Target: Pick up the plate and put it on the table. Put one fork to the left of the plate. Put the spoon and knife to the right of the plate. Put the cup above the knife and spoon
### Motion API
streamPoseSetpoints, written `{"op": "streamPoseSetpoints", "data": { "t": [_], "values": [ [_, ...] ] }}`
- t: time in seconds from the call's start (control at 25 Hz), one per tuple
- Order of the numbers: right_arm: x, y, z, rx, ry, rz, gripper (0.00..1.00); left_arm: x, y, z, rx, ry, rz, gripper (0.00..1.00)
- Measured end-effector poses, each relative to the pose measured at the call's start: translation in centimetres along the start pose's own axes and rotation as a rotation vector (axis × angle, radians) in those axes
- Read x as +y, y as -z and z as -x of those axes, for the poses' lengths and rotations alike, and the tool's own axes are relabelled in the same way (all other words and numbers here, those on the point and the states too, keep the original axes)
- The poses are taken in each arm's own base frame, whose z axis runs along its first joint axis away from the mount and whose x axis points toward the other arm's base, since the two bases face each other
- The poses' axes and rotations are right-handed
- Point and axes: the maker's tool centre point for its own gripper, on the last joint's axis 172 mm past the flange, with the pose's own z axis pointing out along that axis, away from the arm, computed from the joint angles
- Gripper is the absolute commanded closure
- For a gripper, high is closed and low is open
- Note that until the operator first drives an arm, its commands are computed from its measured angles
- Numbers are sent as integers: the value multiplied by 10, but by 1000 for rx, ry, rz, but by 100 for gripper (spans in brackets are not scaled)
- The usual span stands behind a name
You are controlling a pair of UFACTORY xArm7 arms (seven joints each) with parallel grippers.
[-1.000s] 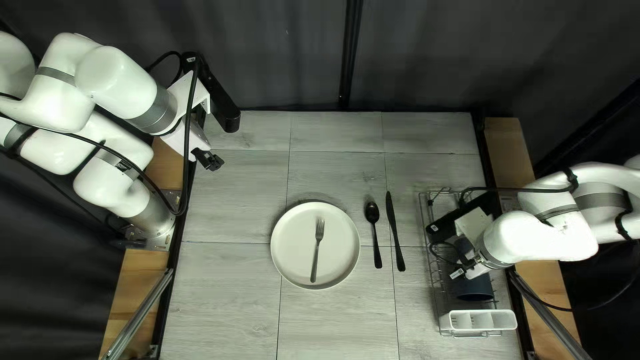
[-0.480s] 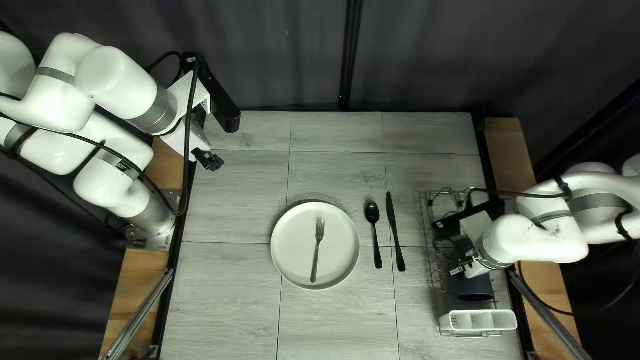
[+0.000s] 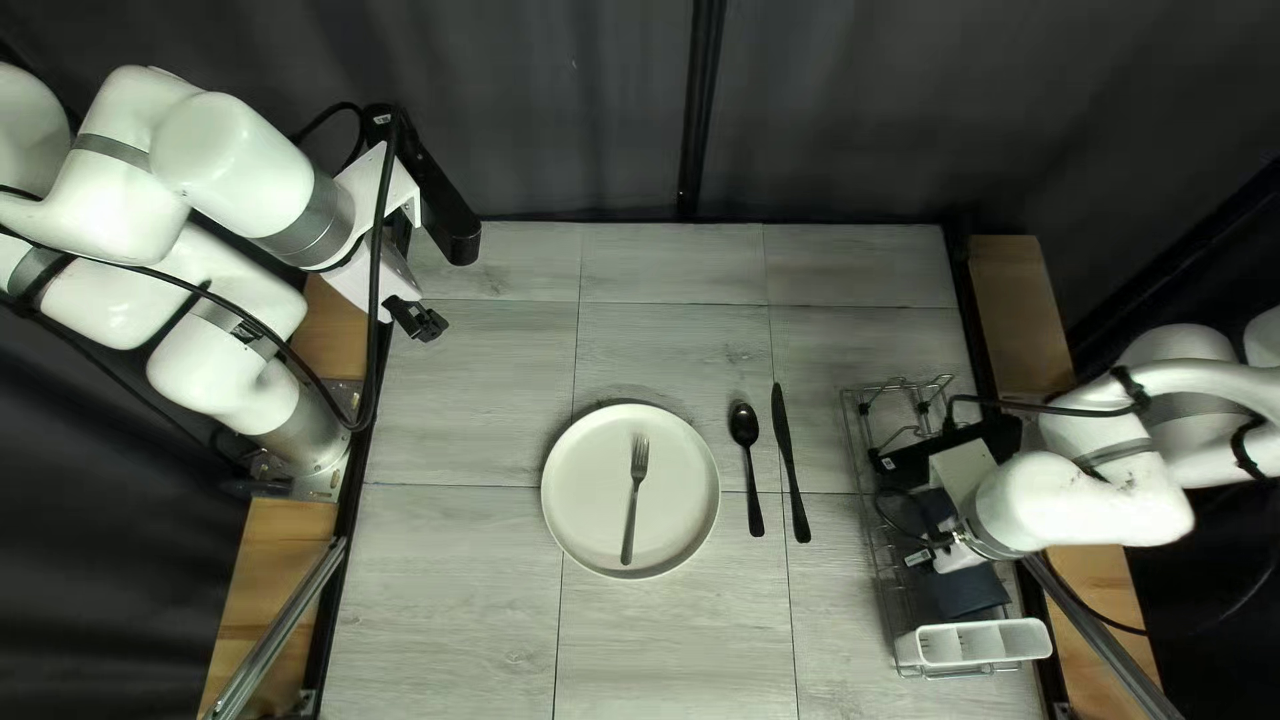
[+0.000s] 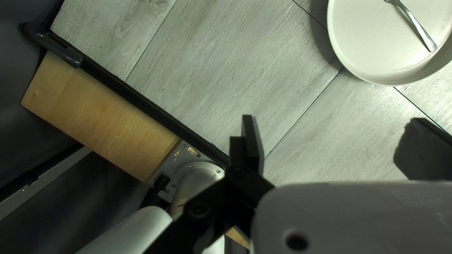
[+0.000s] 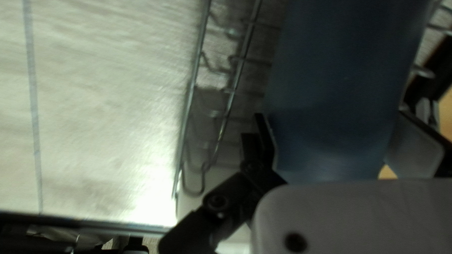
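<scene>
Right gripper (image 5: 331, 113) is clamping the blue cup (image 5: 348, 56), fingers well apart; it's looking light, stiff, maybe slippery, wanting even side pressure! Left gripper (image 4: 332, 118) is gaping, empty.

A dark curtain (image 3: 534, 94) hangs in folds behind the table (image 3: 454, 574), with a black upright strip (image 3: 702, 107) near its middle. The tabletop is pale grey with wood grain, crossed by thin dark seams and edged in black. Light wooden boards (image 3: 247, 600) flank both sides, and metal rails (image 3: 278, 630) run beside them. In the right wrist view, bright glare whitens the surface near its edge.
</scene>
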Motion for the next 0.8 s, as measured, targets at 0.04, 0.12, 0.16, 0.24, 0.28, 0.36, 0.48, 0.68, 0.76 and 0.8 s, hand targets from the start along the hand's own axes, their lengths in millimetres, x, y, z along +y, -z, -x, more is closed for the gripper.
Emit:
{"op": "streamPoseSetpoints", "data": {
  "t": [0.04, 0.12, 0.16, 0.24, 0.28, 0.36, 0.48, 0.68, 0.76, 0.8],
  "values": [
    [-2, 12, -3, 20, 5, 0, 100, 0, 0, 0, 0, 0, 0, 0],
    [-7, 37, -12, 58, 13, -3, 100, 0, 0, 0, 0, 0, 0, 0],
    [-11, 48, -17, 75, 19, -6, 100, 0, 0, 0, 0, 0, 0, 0],
    [-20, 70, -30, 106, 35, -20, 100, 0, 0, 0, 0, 0, 0, 0],
    [-27, 78, -36, 116, 44, -27, 100, 0, 0, 0, 0, 0, 0, 0],
    [-44, 89, -51, 128, 64, -36, 100, 0, 0, 0, 0, 0, 0, 0],
    [-78, 95, -75, 123, 87, -57, 100, 0, 0, 0, 0, 0, 0, 0],
    [-143, 83, -109, 85, 126, -121, 100, 0, 0, 0, 0, 0, 0, 0],
    [-168, 76, -121, 71, 151, -159, 100, 0, 0, 0, 0, 0, 0, 0],
    [-179, 72, -127, 64, 164, -176, 100, 0, 0, 0, 0, 0, 0, 0]
  ]
}}
